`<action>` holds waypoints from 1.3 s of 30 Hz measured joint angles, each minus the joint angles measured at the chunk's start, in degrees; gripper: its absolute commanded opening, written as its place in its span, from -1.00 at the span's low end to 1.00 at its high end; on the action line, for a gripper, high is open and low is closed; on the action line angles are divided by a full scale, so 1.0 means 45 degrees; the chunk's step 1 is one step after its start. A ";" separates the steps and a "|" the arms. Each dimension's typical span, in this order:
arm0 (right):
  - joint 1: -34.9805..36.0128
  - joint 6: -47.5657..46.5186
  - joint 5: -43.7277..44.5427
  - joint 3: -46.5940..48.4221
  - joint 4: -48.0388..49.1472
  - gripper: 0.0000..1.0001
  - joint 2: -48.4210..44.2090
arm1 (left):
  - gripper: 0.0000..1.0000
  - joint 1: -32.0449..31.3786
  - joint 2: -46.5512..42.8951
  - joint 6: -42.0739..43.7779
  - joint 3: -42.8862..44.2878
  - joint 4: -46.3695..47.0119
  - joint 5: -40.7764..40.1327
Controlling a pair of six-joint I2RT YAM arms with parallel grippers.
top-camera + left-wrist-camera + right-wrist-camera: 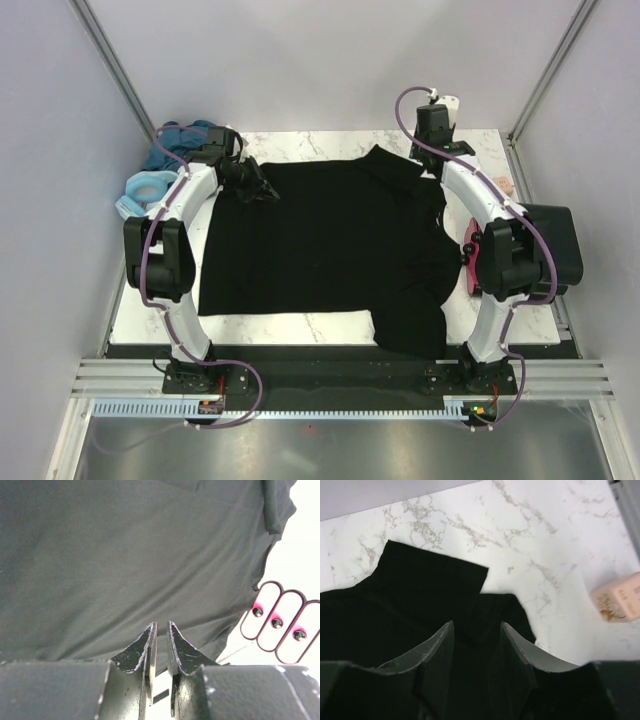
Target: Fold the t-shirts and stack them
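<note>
Cloth like this is soft, light and floppy. Our black t-shirt (320,240) lies spread across the table (300,325). Our left hand (161,630) hovers shut above its far left part. Our right hand (477,625) hangs open over its far right end, where we should grab.

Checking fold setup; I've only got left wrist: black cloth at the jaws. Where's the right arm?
Observer: Right gripper is over the far sleeve of the black t-shirt, jaws open.
Operator: Shirt flat?
Observer: Spread nearly table-wide; the near sleeve laps over the near edge of the table.
Operator: More to fold?
Observer: Blue t-shirts heaped at the far left corner.
</note>
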 measured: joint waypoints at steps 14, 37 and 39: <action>-0.1239 -0.0554 -0.1370 0.6159 -0.4546 0.11 0.4269 | -0.59 0.0005 0.0005 -0.0097 0.0000 -0.0005 0.0175; -0.1472 0.0520 -0.2642 0.9816 -0.6033 0.12 0.8262 | -0.59 0.0000 0.0005 -0.0083 0.0000 -0.0010 -0.0282; -0.1511 0.0525 -0.2662 0.9836 -0.5950 0.12 0.8359 | -0.59 0.0000 0.0005 -0.0083 0.0000 -0.0010 -0.0330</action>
